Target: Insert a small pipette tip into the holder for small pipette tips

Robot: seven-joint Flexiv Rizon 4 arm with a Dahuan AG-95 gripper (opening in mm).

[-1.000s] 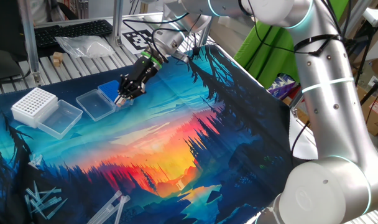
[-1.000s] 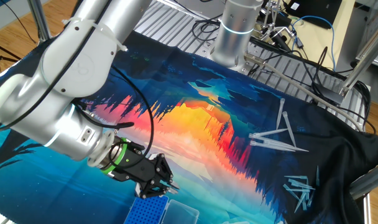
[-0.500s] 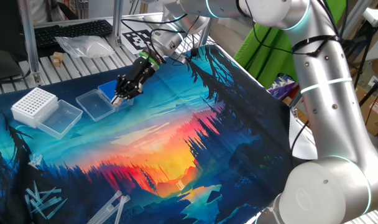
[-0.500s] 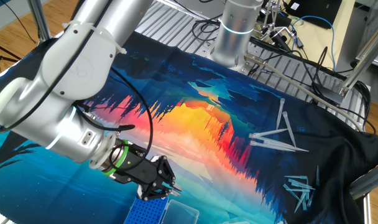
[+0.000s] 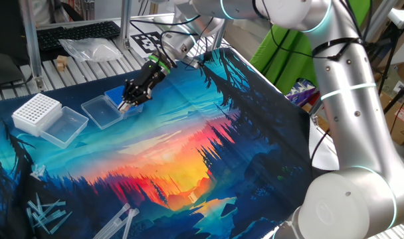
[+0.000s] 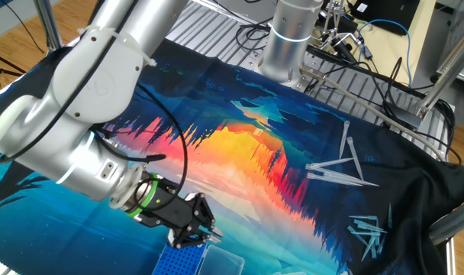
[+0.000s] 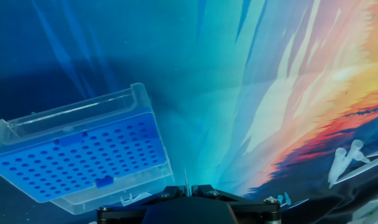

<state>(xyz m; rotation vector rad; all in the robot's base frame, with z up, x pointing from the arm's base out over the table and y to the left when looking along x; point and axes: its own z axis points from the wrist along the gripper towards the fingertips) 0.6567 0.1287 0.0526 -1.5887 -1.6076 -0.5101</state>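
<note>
Above the blue holder point(image 5: 115, 99), we see the end effector point(image 5: 125, 104) closed narrow on a small pipette tip point(image 7: 186, 181). Holder's clear lid point(image 5: 100, 111) lies open on the tabletop point(image 5: 189, 146). No legible labels.

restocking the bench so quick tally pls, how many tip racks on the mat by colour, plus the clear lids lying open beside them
blue rack: 1
white rack: 1
clear lid: 2, one by the blue rack, one by the white rack
total: 4
</note>
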